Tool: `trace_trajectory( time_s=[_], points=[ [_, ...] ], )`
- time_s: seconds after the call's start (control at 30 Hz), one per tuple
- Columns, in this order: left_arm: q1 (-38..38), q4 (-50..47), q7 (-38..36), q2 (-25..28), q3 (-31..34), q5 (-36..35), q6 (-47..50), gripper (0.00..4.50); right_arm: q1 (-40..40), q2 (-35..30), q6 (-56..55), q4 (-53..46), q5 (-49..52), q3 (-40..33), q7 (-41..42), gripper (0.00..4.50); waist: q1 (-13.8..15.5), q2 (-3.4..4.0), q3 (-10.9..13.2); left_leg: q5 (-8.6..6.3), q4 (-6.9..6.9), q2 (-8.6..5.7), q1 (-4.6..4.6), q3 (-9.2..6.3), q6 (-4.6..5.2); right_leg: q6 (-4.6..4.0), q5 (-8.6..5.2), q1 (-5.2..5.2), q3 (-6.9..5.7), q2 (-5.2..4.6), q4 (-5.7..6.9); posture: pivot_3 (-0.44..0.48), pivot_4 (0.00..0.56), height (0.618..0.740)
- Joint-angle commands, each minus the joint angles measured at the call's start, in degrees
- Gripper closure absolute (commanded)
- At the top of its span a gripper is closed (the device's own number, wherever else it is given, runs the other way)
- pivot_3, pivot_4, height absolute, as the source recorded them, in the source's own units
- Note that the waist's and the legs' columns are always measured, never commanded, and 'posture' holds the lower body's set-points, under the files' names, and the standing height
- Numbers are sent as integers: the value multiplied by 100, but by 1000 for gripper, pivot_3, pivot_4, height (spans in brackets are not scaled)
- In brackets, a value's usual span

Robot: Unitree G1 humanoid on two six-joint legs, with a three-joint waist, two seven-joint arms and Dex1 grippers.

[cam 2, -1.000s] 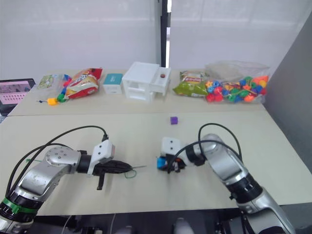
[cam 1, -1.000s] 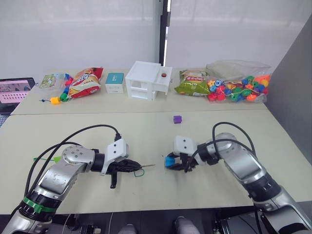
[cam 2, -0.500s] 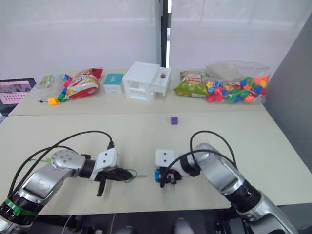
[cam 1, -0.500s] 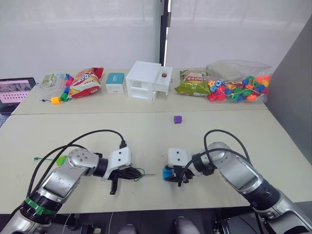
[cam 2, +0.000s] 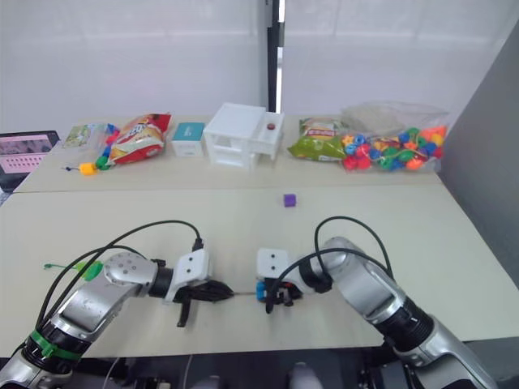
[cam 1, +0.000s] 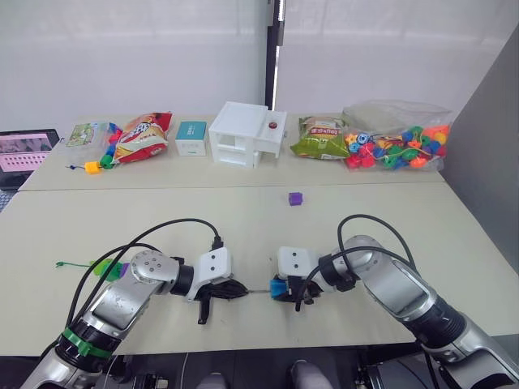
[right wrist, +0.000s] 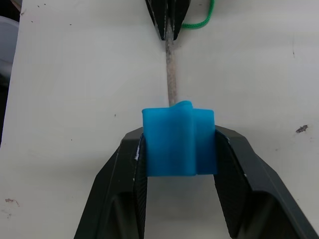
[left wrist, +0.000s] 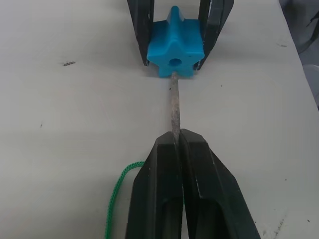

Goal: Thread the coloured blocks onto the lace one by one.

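My right gripper (right wrist: pixel 178 149) is shut on a blue star-shaped block (left wrist: pixel 175 47), holding it just above the table near the front middle (cam 1: pixel 279 288). Its hole faces my left gripper (left wrist: pixel 178 137). That gripper is shut on the lace's stiff dark tip (left wrist: pixel 174 107), whose point touches the block at the lower rim of the hole. The green lace (left wrist: pixel 115 191) trails back from the left fingers to the left, where its far end (cam 1: pixel 75 263) lies beside a green block (cam 1: pixel 103 267). The two grippers face each other a few centimetres apart.
A purple cube (cam 1: pixel 295 198) lies mid-table beyond the grippers. Along the back stand snack bags (cam 1: pixel 140 135), a teal box (cam 1: pixel 191 138), a white drawer unit (cam 1: pixel 246 134), another snack bag (cam 1: pixel 319 138) and a clear bag of coloured beads (cam 1: pixel 396 142). A tablet (cam 1: pixel 24 150) lies far left.
My left gripper has moved right with the lace tip until it meets the blue block. My right gripper carried the block left and nearer, then held still.
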Motion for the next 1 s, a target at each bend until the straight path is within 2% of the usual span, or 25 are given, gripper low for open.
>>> trace_trajectory(
  time_s=[0.03,0.5,0.87,1.0],
  points=[
    [-130,-228,9,-14,53,-53,55,4500,-54,3,21,-139,19,55,12,3174,-2,0,0,0,0,0,0,0,0,0,0,1,0,0,0,0,150,740],
    [-333,-649,42,-153,43,-212,567,4500,-18,6,158,-253,53,55,-34,3174,5,0,0,0,2,-1,0,0,0,0,0,3,0,0,-1,0,150,740],
    [-481,-970,19,-486,-93,-356,994,4500,-7,2,228,-274,59,46,-72,3174,31,-1,-1,0,4,-2,1,0,0,0,0,8,0,-2,-4,0,150,740],
    [-446,-1018,-36,-434,-8,-432,1091,4500,-6,0,246,-266,70,28,-79,3175,21,-3,-1,0,4,-1,1,0,0,0,0,8,0,-1,-5,0,150,740]
  ],
)
